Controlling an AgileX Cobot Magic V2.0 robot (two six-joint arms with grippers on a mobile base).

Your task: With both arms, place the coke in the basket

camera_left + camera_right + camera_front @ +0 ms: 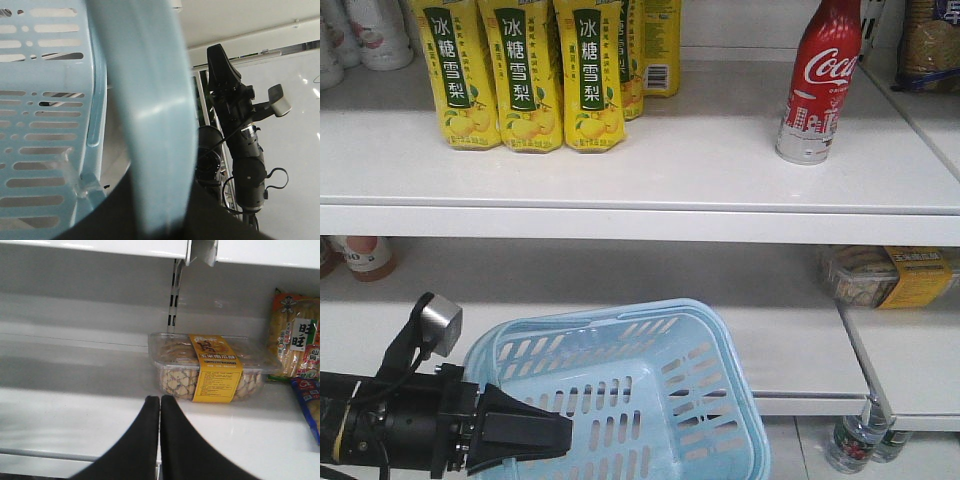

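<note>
1. The right gripper (pixel 160 399) has its fingers (pixel 132 445) pressed together at the tips, with nothing between them.
2. The left gripper (pixel 552 435) looks clamped on the basket (pixel 650 385). In the left wrist view a pale blue band runs straight into it. Whether that band is rim or handle cannot be told.
3. The coke (pixel 817 85) stands upright on the upper shelf (pixel 670 170), long axis vertical, cap up.
4. It is absent from the right wrist view. It is therefore judged to lie above the right fingers, one shelf level higher. Ahead of them are only the lower shelf (pixel 75 415), a biscuit box (pixel 210 367) and snack bags.
5. The right arm is probably the one to fetch it. It is free, the coke is on the shelf's right part, and the left fingers are busy low down, far left of the coke.
6. A white shelf edge (pixel 100 246) hangs over the right fingers. Rising likely means backing clear of it first.
7. Bare shelf lies open left of the coke, up to the yellow packs (pixel 530 75). On its other side a snack bag (pixel 930 40) sits nearer.
8. The basket's mouth lies below and left of the coke.
</note>
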